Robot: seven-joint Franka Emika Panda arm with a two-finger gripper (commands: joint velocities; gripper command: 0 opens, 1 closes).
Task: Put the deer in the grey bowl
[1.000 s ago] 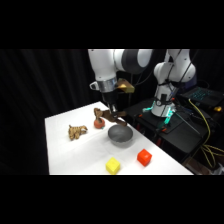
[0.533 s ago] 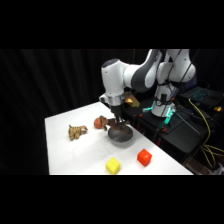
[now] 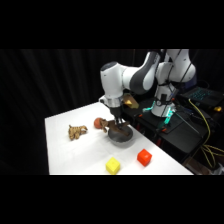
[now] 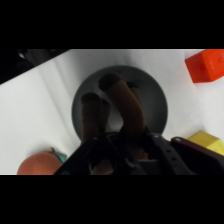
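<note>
The deer (image 4: 122, 107), dark brown with stubby legs, hangs from my gripper (image 4: 125, 145), which is shut on its body. Its legs stick out sideways over the middle of the grey bowl (image 4: 155, 100). In the side view my gripper (image 3: 119, 122) stands low, just above the grey bowl (image 3: 121, 136) near the table's middle. There the deer (image 3: 113, 126) shows plainly under the fingers, its head left of the bowl and its body and legs over it. Whether it touches the bowl's floor I cannot tell.
A tan striped plush animal (image 3: 76, 131) lies left of the bowl. A reddish ball (image 3: 98, 122) (image 4: 42, 162) sits close behind the bowl. Toward the front edge stand a yellow cube (image 3: 113, 165) (image 4: 210, 142) and a red cube (image 3: 144, 157) (image 4: 207, 65). Dark equipment with cables fills the right side.
The arm has swung toward the front and come down. The deer has gone with it, from beside the bowl's far left to low over the bowl.
</note>
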